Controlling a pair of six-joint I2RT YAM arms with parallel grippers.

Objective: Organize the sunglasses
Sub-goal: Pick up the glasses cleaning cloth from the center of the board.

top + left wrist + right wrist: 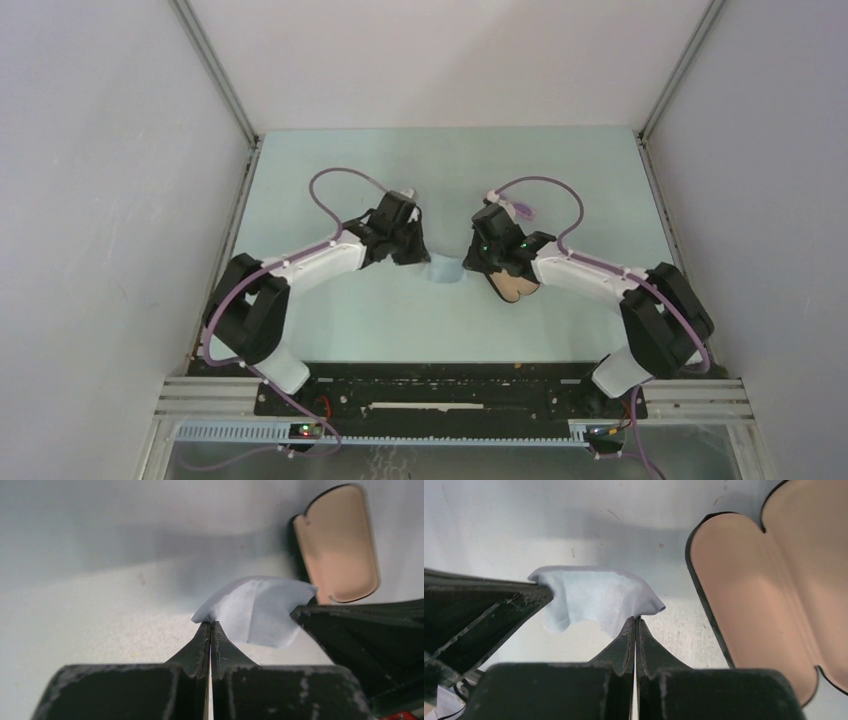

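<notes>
My left gripper (418, 252) and right gripper (474, 262) are both shut on a light blue cloth (443, 270) and hold it between them just above the table. In the left wrist view the jaws (210, 624) pinch one edge of the cloth (260, 607). In the right wrist view the jaws (635, 619) pinch the opposite edge of the cloth (594, 597). A small pink-purple thing, seemingly the sunglasses (523, 211), lies on the table just behind my right wrist. They show in neither wrist view.
A black case lies open with its tan lining up under my right wrist (516, 288); it also shows in the left wrist view (337, 545) and the right wrist view (774, 590). Walls enclose the pale green table (330, 320) on three sides.
</notes>
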